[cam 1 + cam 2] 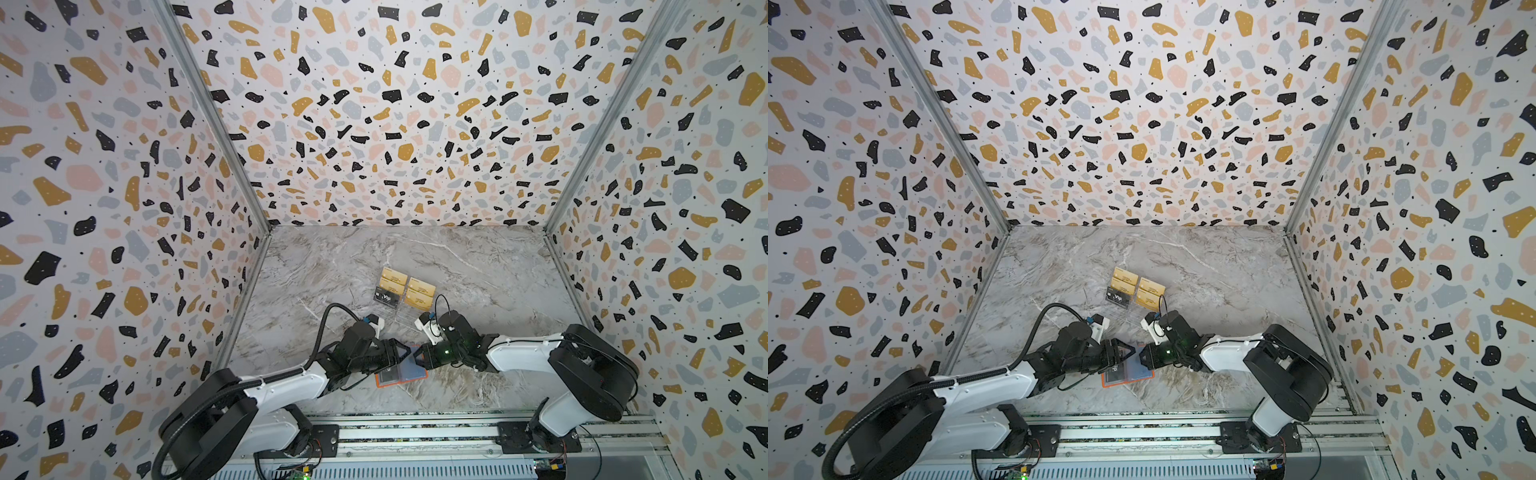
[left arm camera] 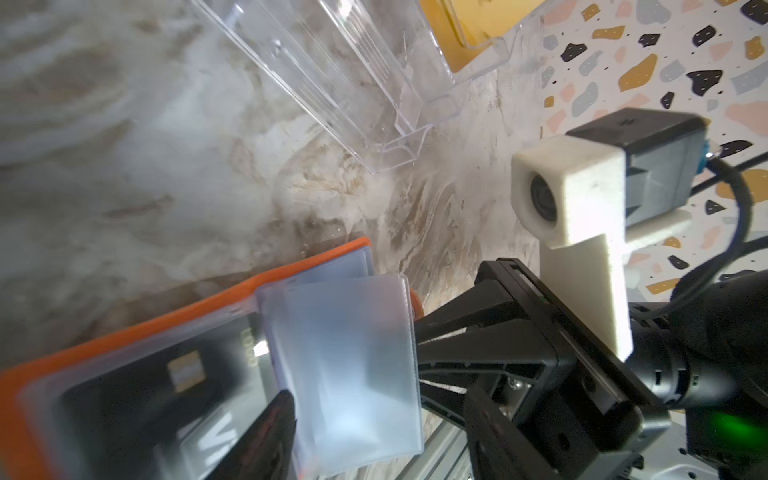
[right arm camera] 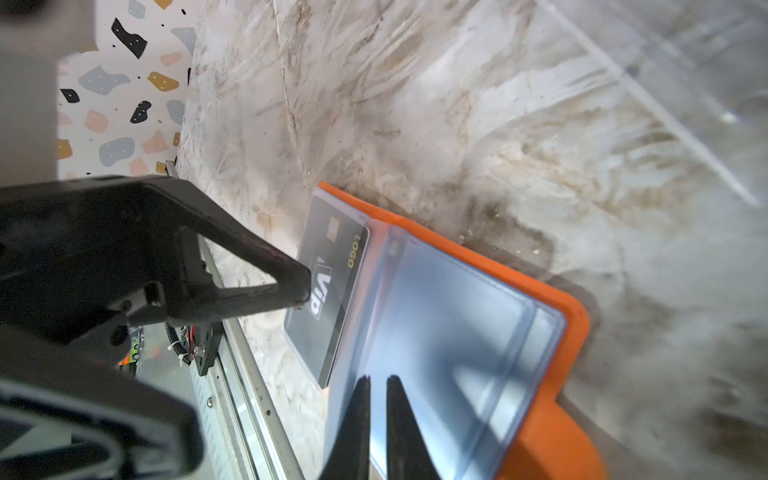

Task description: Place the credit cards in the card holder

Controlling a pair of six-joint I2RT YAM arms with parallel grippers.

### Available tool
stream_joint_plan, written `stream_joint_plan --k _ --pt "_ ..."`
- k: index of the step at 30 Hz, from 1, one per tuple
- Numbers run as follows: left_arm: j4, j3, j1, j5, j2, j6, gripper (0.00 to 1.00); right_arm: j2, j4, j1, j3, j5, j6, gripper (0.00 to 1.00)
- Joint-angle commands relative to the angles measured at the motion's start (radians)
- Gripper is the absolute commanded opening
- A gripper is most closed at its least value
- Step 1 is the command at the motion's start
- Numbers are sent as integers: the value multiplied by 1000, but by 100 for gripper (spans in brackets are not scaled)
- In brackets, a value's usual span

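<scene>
The orange card holder point(image 1: 417, 373) point(image 1: 1105, 380) lies open on the marble near the front, between both grippers. A black "Vip" credit card point(image 3: 328, 282) point(image 2: 137, 399) sits under the clear sleeve of its left page. My left gripper point(image 1: 401, 359) point(image 2: 384, 436) is open over that page, and one finger point(image 3: 297, 286) hovers above the card. My right gripper point(image 1: 419, 356) point(image 3: 378, 384) is shut on the edge of a bluish clear sleeve point(image 2: 345, 365), holding that page raised. More credit cards, gold point(image 1: 395, 279) and one black point(image 1: 387, 297), stand in the acrylic stand behind.
The clear acrylic tiered stand point(image 1: 401, 313) point(image 2: 353, 83) stands just behind the two grippers. The right wrist camera point(image 2: 573, 187) hangs close to the left gripper. An aluminium rail point(image 1: 415, 432) runs along the front edge. Patterned walls close in three sides.
</scene>
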Motion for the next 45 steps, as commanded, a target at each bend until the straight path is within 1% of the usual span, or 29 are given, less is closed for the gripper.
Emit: stream_joint_plan --k 1,5,9,10,13,16,20,25,30,36,41,45 --pt "-173 1 5 -49 -16 71 66 11 -1 16 37 -24 -20 12" --pt "-184 -9 19 -76 -59 57 61 28 -3 42 69 -40 -37 14" --pt "-210 -31 72 -101 -142 31 48 52 -16 72 104 -49 -61 15" --pt "-223 -32 79 -106 -168 26 46 59 -18 75 111 -52 -65 15" --pt "-273 -24 84 -132 -235 20 41 91 -23 87 129 -48 -74 15" --pt "-313 -14 84 -140 -268 20 39 132 -31 96 157 -52 -82 15" --pt "-318 -12 84 -88 -240 44 37 163 -15 104 171 -52 -72 15" --pt "-271 -25 83 -47 -182 52 34 183 14 109 170 -41 -42 14" --pt "-218 -27 81 -20 -127 59 29 184 31 108 165 -15 -16 14" --pt "-153 -45 80 17 -61 66 27 149 38 106 178 0 -4 14" --pt "-164 -52 80 2 -43 84 27 110 -88 72 274 15 -88 15" --pt "-190 -48 80 -20 -39 100 27 130 -253 16 427 24 -216 24"
